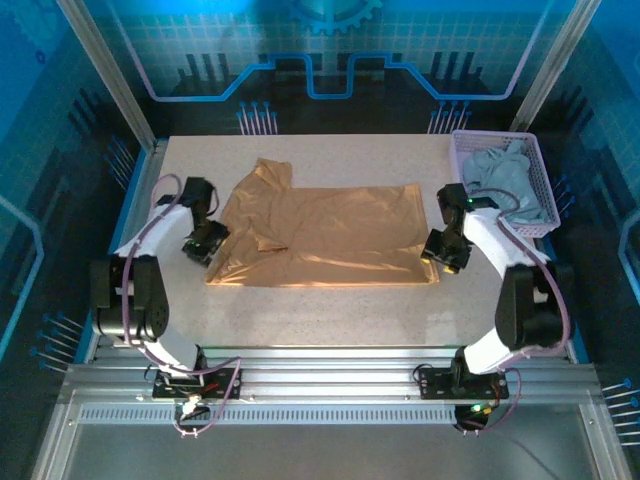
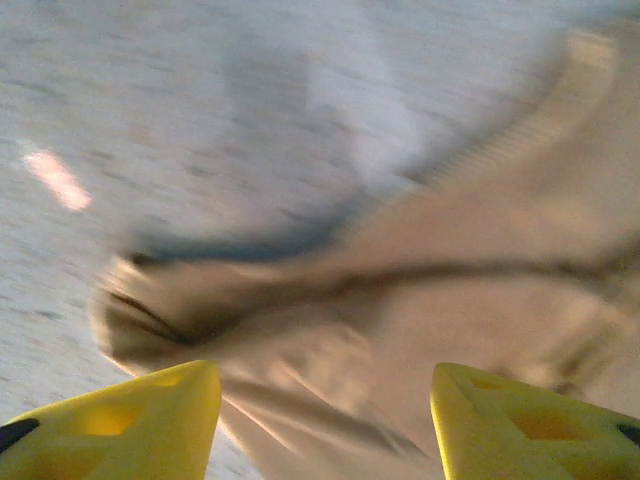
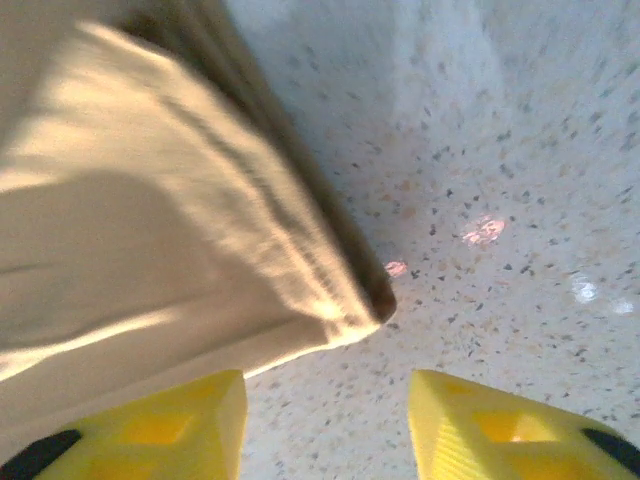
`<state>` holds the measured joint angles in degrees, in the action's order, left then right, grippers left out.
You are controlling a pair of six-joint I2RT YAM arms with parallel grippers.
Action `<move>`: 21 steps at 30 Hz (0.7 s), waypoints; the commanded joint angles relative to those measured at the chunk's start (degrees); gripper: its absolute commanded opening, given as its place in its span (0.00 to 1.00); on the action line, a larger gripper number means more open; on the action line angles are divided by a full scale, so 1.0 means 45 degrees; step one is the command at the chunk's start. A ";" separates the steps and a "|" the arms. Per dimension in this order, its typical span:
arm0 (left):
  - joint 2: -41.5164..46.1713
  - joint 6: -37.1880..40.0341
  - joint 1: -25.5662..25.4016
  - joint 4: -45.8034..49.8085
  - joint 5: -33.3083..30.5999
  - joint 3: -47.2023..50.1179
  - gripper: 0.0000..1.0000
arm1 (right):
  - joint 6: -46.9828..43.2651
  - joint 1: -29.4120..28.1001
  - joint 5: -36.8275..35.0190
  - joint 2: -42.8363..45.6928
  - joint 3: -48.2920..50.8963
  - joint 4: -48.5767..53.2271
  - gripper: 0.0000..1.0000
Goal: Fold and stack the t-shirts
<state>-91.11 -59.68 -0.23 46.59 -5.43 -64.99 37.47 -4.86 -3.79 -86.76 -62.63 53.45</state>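
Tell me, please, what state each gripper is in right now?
Left gripper: open, above the tan t-shirt, holding nothing.
Right gripper: open, holding nothing.

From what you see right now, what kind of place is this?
Probably a robot test cell: speckled pale table inside an aluminium frame, blue circuit-patterned backdrop walls, two robot arms bolted to metal rails.

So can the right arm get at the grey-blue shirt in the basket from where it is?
Probably yes. The right gripper hangs open beside a corner of the tan shirt, holding nothing, and the basket sits just beyond it with an open top; the grey-blue shirt lies uncovered inside.
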 commanded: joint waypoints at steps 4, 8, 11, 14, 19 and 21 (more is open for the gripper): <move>-0.0474 -0.1591 -0.1765 -0.3266 0.2282 0.0526 0.56 | -0.0907 -0.1299 0.4401 0.0573 -0.0167 -0.3658 0.50; -0.1600 -0.1833 -0.2058 -0.4363 0.2634 0.0566 0.54 | -0.1109 -0.2147 0.5651 -0.0380 -0.0859 -0.4243 0.54; -0.2479 -0.1495 -0.2058 -0.5065 0.2870 0.0245 0.54 | -0.1207 -0.2350 0.6200 -0.0961 -0.1319 -0.4221 0.54; -0.3215 -0.1169 -0.2078 -0.5401 0.3121 -0.0202 0.45 | -0.1219 -0.2403 0.6280 -0.1158 -0.1442 -0.4131 0.54; -0.3526 -0.0780 -0.2102 -0.4764 0.2721 -0.0710 0.15 | -0.1123 -0.2376 0.6076 -0.1150 -0.1375 -0.3919 0.50; -0.3464 -0.0612 -0.2141 -0.4676 0.2722 -0.1000 0.11 | -0.1058 -0.2388 0.5985 -0.1091 -0.1269 -0.3890 0.50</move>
<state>-106.65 -64.03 -9.30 25.15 6.48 -66.98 33.10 -15.25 21.78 -91.85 -67.42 35.29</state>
